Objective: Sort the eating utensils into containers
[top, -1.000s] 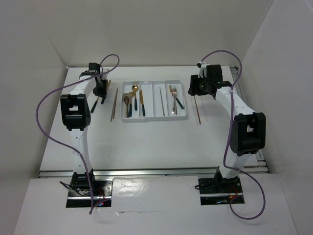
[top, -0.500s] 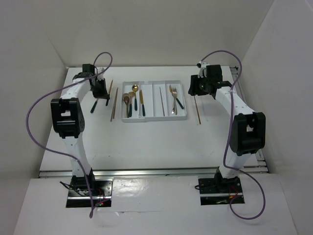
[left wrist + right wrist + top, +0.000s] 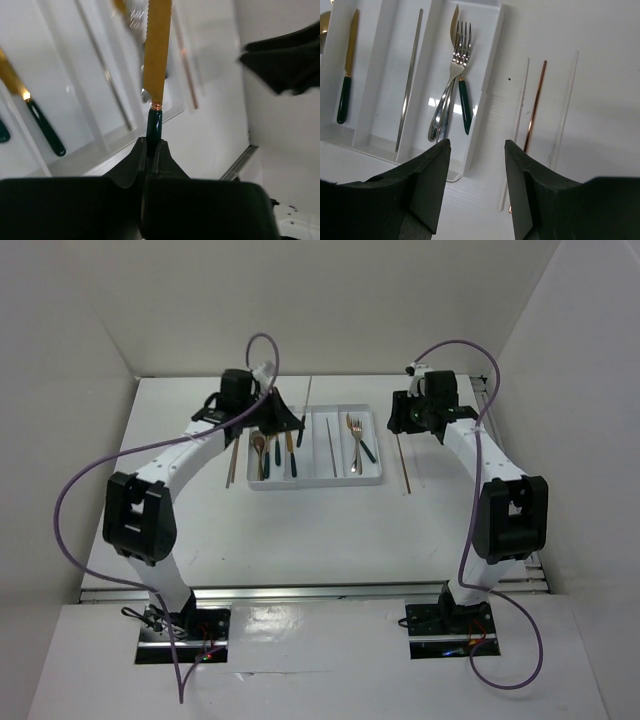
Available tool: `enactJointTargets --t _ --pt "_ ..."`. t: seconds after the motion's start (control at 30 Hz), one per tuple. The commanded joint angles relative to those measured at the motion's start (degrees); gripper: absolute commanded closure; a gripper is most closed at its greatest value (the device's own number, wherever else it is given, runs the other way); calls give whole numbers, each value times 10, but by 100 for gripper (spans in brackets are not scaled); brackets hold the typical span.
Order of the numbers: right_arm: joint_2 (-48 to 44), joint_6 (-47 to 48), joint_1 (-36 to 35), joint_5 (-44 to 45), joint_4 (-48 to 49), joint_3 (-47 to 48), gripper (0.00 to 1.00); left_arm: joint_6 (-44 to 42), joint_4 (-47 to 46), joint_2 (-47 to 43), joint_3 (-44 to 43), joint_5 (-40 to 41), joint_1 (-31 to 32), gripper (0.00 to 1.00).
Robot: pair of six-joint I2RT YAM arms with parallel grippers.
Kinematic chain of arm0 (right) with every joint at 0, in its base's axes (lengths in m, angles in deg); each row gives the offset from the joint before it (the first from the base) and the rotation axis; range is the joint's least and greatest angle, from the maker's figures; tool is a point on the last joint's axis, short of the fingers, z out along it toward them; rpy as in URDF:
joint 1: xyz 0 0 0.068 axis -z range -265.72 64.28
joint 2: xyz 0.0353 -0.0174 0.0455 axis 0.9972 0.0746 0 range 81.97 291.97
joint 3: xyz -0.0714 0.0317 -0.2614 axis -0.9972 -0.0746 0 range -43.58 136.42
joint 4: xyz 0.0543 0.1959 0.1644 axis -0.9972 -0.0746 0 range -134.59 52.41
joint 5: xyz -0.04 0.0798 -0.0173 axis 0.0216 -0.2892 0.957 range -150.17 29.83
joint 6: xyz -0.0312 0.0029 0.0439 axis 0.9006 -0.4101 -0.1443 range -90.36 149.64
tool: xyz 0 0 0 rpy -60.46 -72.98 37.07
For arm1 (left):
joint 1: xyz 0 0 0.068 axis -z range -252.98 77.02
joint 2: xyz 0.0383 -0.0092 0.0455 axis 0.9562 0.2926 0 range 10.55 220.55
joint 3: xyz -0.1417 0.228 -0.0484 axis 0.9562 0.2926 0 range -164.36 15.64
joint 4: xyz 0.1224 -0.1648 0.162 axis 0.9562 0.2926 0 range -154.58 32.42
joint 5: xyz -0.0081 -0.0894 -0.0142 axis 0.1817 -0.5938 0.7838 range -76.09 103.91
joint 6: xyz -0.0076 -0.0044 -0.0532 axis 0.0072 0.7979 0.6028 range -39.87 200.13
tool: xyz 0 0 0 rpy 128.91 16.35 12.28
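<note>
My left gripper (image 3: 287, 421) hangs over the left half of the white tray (image 3: 316, 481), shut on the dark handle of a gold-bladed knife (image 3: 157, 50); the blade points away from the jaws (image 3: 152, 145). In the tray's compartments lie spoons (image 3: 262, 448), a knife (image 3: 347, 75), a chopstick (image 3: 410, 75) and forks (image 3: 460, 55). My right gripper (image 3: 477, 150) is open and empty over the table beside the tray's right rim (image 3: 485, 100). A copper chopstick (image 3: 535, 105) lies just right of it.
Two more chopsticks (image 3: 233, 455) lie on the table left of the tray, partly under my left arm. White walls enclose the table on the left, back and right.
My left gripper shut on a knife on the table left of the tray, then swung right with it to above the tray. The right arm barely moved.
</note>
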Motion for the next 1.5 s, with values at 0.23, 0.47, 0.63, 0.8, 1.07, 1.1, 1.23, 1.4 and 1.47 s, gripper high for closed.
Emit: enactJointTargets --t 0.23,0.47,0.63,0.8,1.07,1.1,1.23,1.4,1.47 --pt "-62 -6 3 10 11 -32 45 74 18 138 -32 106 21 100" --pt "-67 -1 9 10 11 -38 45 53 24 192 -84 118 21 84" --pt "-62 -1 9 15 11 -38 45 22 38 185 -89 126 21 43" --pt "-43 -1 9 10 11 -22 45 10 38 142 -84 143 -2 45" --pt "-36 -1 9 -2 16 -11 45 -173 134 17 -133 220 -76 54" --pt "-30 -1 9 -2 16 -11 45 -208 154 17 -143 228 -98 54" --pt "-30 6 9 -8 16 -6 45 -414 240 10 -152 209 -159 41" --pt "-25 27 9 -13 5 -1 45 -567 322 60 -136 122 -261 26" --pt "-25 34 9 -13 5 5 43 -602 394 115 -174 98 -281 23"
